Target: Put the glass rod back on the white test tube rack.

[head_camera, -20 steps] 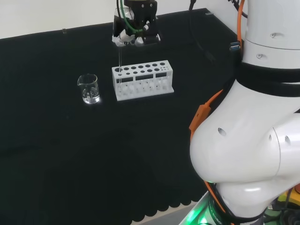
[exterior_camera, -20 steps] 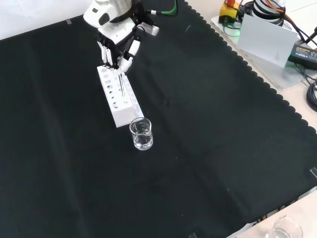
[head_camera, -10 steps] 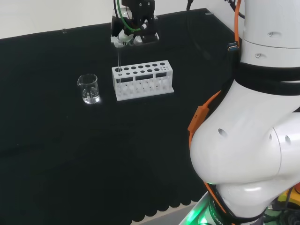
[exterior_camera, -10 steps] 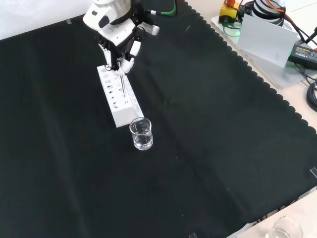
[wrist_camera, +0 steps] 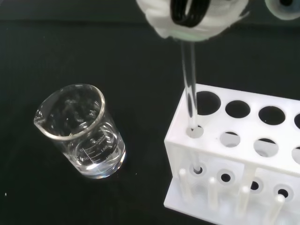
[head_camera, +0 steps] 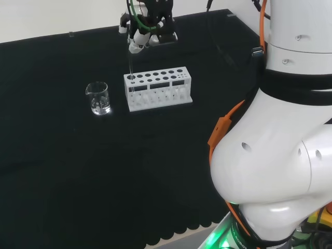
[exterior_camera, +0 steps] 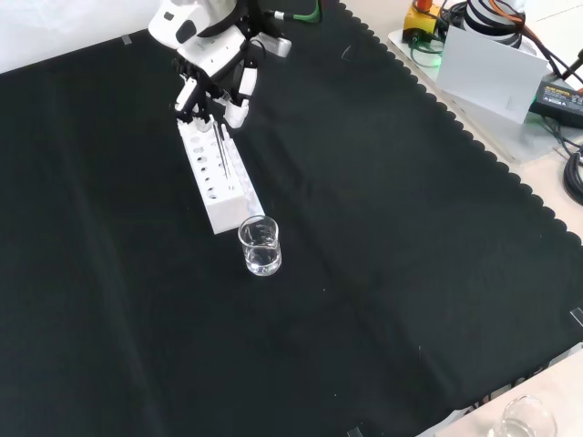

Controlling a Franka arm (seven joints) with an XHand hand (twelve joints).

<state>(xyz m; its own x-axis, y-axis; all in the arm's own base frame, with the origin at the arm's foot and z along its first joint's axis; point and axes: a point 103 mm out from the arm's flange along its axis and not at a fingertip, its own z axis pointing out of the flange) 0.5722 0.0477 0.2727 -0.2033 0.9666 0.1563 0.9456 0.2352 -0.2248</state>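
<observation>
Black cloth covers the counter [exterior_camera: 383,273], and on it stands a white test tube rack [head_camera: 157,89] with two rows of round holes. Just beside the rack's end sits a small clear glass beaker [head_camera: 98,98] with a little clear liquid in the bottom.

Above the beaker-side end of the rack hangs the robot hand [exterior_camera: 215,89]. Its black and white fingers are open around the top of a thin clear glass rod [wrist_camera: 190,101], no longer pinching it. Holding the rod upright lined it up with a hole, so it could slide in without catching on the rim.

In the wrist view, the rod's lower part passes through the small corner hole at the end of the rack nearest the beaker and reaches down inside the frame. Whether its tip rests on the rack's base is hard to tell.

By this look the task is nearly done: the rod stands in the rack, and what remains is to move the hand away without tipping it.
</observation>
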